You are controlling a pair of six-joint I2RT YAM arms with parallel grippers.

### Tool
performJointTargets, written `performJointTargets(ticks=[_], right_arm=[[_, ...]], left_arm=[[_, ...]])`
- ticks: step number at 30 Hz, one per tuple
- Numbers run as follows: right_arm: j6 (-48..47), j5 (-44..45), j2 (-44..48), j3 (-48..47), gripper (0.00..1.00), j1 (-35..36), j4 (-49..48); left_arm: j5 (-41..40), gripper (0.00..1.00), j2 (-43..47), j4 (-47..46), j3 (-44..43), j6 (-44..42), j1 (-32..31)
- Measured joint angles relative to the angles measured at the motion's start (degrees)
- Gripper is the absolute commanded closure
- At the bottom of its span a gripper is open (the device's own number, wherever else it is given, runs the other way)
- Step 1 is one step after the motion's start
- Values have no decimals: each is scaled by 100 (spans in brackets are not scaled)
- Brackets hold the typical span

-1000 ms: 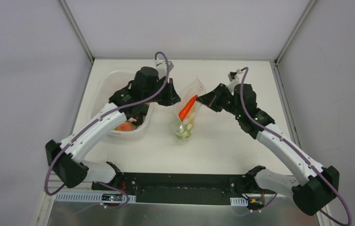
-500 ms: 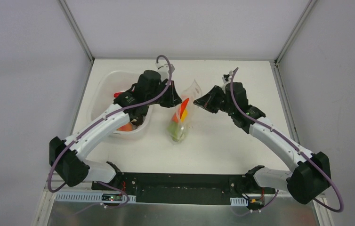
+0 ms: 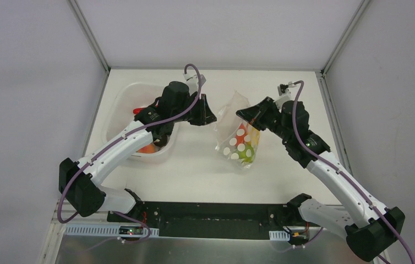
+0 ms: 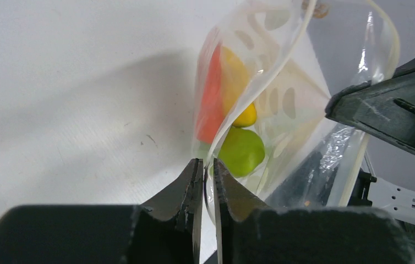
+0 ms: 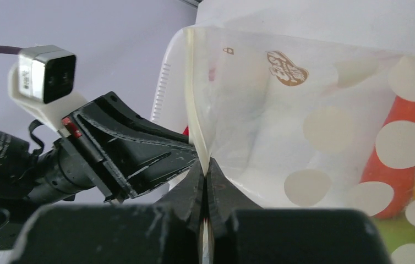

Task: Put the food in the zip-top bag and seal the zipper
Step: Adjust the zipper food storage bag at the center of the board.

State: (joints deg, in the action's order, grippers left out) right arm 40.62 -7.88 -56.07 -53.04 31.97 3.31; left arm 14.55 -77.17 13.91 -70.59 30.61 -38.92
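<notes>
Where the right hand is clenched on its rim, the bag hangs tilted, food low inside it. Left hand sits at the same rim, jaws slightly parted; whether it grips cannot be told. Both wrist views show a brown logo on the bag, writing unreadable.

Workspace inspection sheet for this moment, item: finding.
Surface: white table, no spills seen.
Job's things: zip-top bag hanging, mouth open, unsealed; orange, yellow and green food inside; more in the tub.
Clutter: nothing seen beyond the tub.
Grippers: right gripper jaws shut on the bag's rim; left gripper jaws a slit apart at the rim, grip unclear.
Cables: purple cable along each arm, not touching the bag.
Surroundings: grey walls, metal posts.
</notes>
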Motion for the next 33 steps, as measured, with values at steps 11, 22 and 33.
performJointTargets(ticks=[11, 22, 33], right_arm=[[-26, 101, -706, 2, 100, 0, 317], [-79, -87, -802, -271, 100, 4, 568], [-811, 345, -1309, -1650, 100, 365, 2271]], left_arm=[[-627, 67, -199, 282, 26, 52, 2], [-1714, 72, -76, 776, 33, -4, 2], [-2262, 91, 317, 785, 219, 17, 2]])
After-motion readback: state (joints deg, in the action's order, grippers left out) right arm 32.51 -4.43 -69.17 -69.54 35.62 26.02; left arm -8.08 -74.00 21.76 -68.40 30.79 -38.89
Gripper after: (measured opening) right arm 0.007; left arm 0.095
